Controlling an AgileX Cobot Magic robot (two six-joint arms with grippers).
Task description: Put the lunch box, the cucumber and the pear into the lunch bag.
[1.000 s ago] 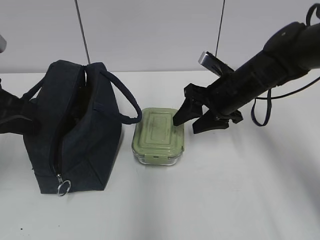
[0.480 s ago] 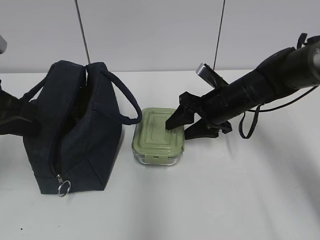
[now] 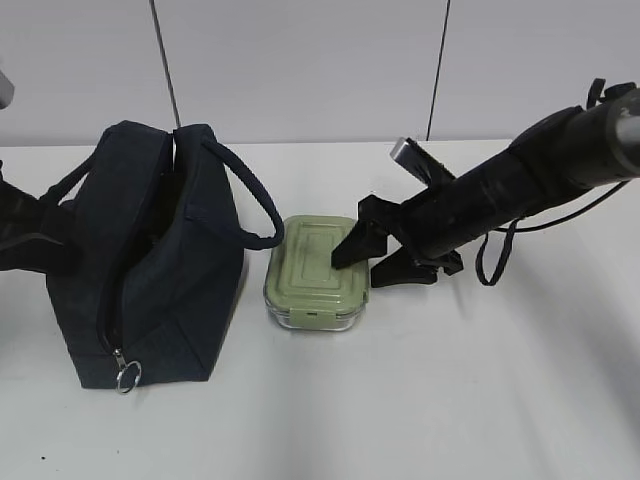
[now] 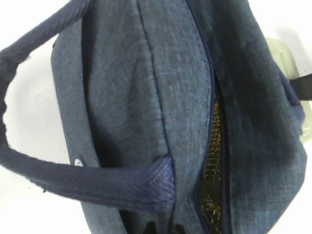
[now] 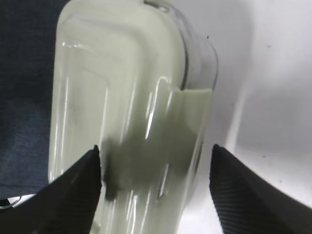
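Note:
The navy lunch bag [image 3: 150,270] stands at the left with its top zip parted. Up against its fabric [image 4: 146,97] my left gripper [image 4: 163,229] is shut, with a fold by the handle's root pinched between the tips. The lunch box [image 3: 310,270], clear glass with a sage-green lid, sits just right of the bag. My right gripper [image 3: 368,262] is open over the lunch box's right edge [image 5: 122,87]: one finger is above the lid and the other is beyond the rim, over the table. The right gripper [image 5: 155,151] holds nothing. The cucumber and the pear are out of view.
A loop handle [image 3: 255,205] of the bag arches toward the lunch box. The zip's metal ring pull [image 3: 127,376] hangs at the bag's near end. A yellowish textured strip [image 4: 213,161] shows in the zip gap. White table [image 3: 450,400] spreads in front and to the right.
My right arm has dropped flatter and the gripper has sunk a little toward the lunch box's right edge, with its jaws spreading slightly. The bag, the box and the left arm have stayed put.

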